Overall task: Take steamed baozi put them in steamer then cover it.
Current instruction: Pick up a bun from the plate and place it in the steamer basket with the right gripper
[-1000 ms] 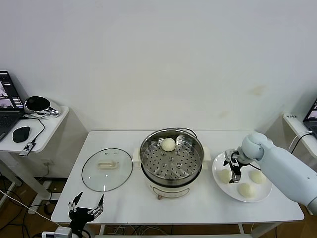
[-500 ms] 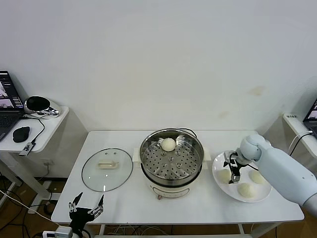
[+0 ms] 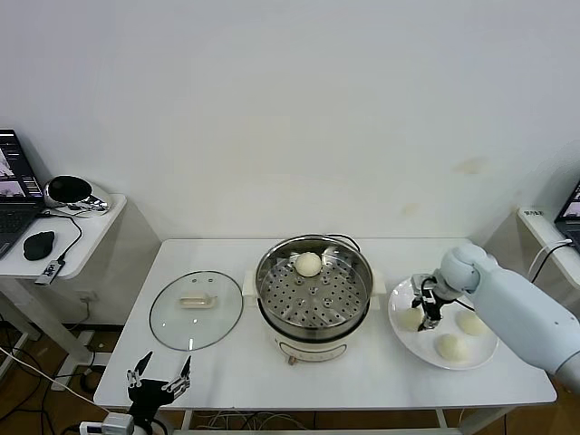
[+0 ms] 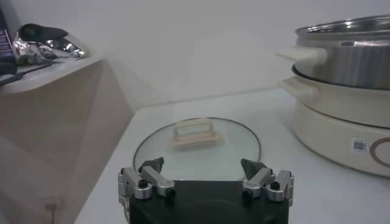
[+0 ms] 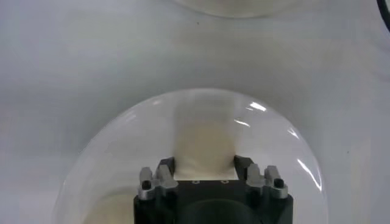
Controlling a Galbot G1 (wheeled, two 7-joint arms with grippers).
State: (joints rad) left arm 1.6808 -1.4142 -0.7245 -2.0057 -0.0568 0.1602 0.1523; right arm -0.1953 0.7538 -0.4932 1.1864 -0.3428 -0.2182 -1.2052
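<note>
A round cream-white dough bun (image 3: 410, 318) on the flat white plate (image 3: 475, 356) is clamped by the right pincer (image 3: 423, 308). If squeezed off-centre, it could be dropped short of the shiny steel steamer (image 3: 314, 292). The left pincer (image 3: 159, 381) is parked wide open, empty.

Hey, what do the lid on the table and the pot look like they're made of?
The lid looks like clear glass with a metal rim: the white table shows through it. Its flat cream handle could be plastic, though that is uncertain. The pot looks like polished stainless steel, shiny and reflective, with a perforated tray inside, on a glossy white base, probably plastic.

The right tool (image 3: 422, 304) points down with its fingers pinched in; the left tool (image 3: 159, 379) hangs low, fingers spread.
</note>
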